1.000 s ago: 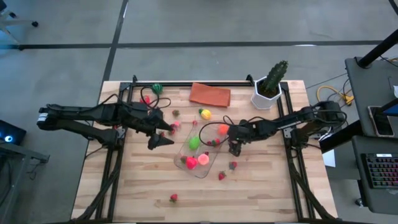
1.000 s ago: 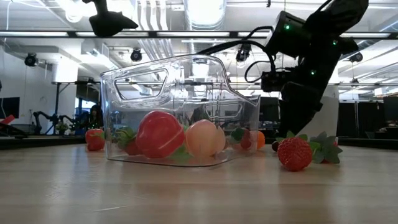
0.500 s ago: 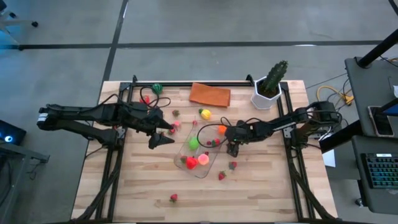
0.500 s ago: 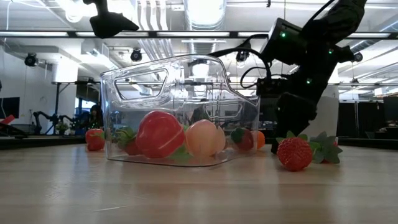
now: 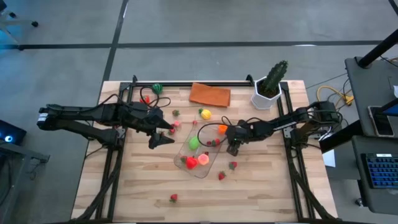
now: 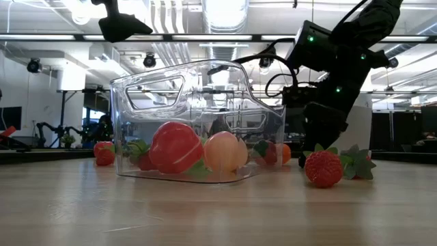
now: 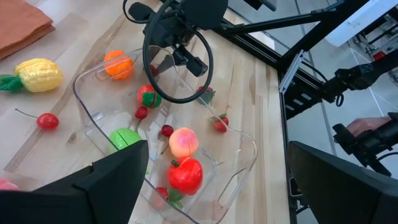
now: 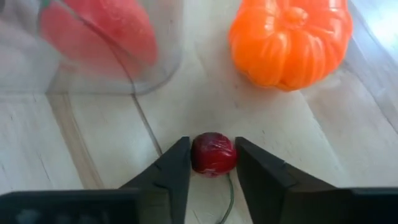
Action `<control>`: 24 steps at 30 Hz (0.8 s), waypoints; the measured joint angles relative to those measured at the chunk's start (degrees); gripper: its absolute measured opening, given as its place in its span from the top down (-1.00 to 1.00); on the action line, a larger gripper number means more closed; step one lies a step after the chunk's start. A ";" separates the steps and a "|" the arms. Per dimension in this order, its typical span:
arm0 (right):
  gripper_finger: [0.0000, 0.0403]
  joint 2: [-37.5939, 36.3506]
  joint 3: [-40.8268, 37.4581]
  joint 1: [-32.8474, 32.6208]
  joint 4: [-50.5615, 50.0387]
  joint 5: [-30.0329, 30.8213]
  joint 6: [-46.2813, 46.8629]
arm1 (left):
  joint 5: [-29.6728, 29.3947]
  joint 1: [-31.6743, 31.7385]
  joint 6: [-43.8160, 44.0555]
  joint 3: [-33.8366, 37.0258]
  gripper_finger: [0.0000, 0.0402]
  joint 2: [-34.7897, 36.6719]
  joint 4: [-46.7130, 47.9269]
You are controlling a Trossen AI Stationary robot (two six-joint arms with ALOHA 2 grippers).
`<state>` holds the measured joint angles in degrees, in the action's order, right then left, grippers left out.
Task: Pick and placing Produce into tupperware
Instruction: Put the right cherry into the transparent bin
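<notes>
Clear plastic tupperware (image 5: 200,151) at centre of the high frame, lying diagonally on the wood table (image 5: 261,193), already holding a red piece, a peach-coloured one and a green one. More produce scattered around: yellow piece (image 5: 204,114) above the container, strawberries (image 5: 222,175) lower right of it, one more (image 5: 173,198) near the bottom edge.

Right gripper (image 5: 232,148) down at table level just right of the container, right of frame centre. In the right wrist frame, fingers (image 8: 171,169) pressed against both sides of a small dark-red cherry (image 8: 213,154), stem trailing between them; orange pumpkin (image 8: 289,38) at upper right, container wall at upper left. Closed on the cherry, not yet lifted off the wood.

Left gripper (image 5: 163,134) hovering left of the container, spread wide, empty.

Step in hand, as judged: lift and carry the cherry over the rim. To do well: raise straight up first, since a small round piece could roll out of a pinch if dragged. Clear the rim fully before moving left; a bumped wall would likely shove the light container. Release low over a bare patch inside so the cherry does not bounce out. Steer wide of the pumpkin close by.
</notes>
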<state>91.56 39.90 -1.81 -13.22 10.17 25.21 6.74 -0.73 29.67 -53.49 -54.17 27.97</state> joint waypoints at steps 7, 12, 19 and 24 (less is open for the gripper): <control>0.63 -3.52 -0.17 -0.23 -1.04 -5.42 6.91 | 0.00 0.00 0.00 0.00 -0.83 0.00 0.00; 0.63 -12.19 -0.16 -1.92 -2.02 -7.89 13.89 | -0.11 0.00 -0.04 0.00 -0.83 0.00 -0.02; 0.53 -22.18 5.07 -5.19 -1.13 -0.18 17.67 | -0.20 0.00 -0.07 0.26 -0.83 0.00 -0.02; 0.41 -16.05 12.08 -5.19 -1.25 -0.63 13.35 | -0.20 0.00 -0.05 0.28 -0.83 -0.02 -0.07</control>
<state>75.52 51.98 -7.01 -14.47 9.53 38.56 6.54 -0.73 29.62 -53.21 -54.19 27.89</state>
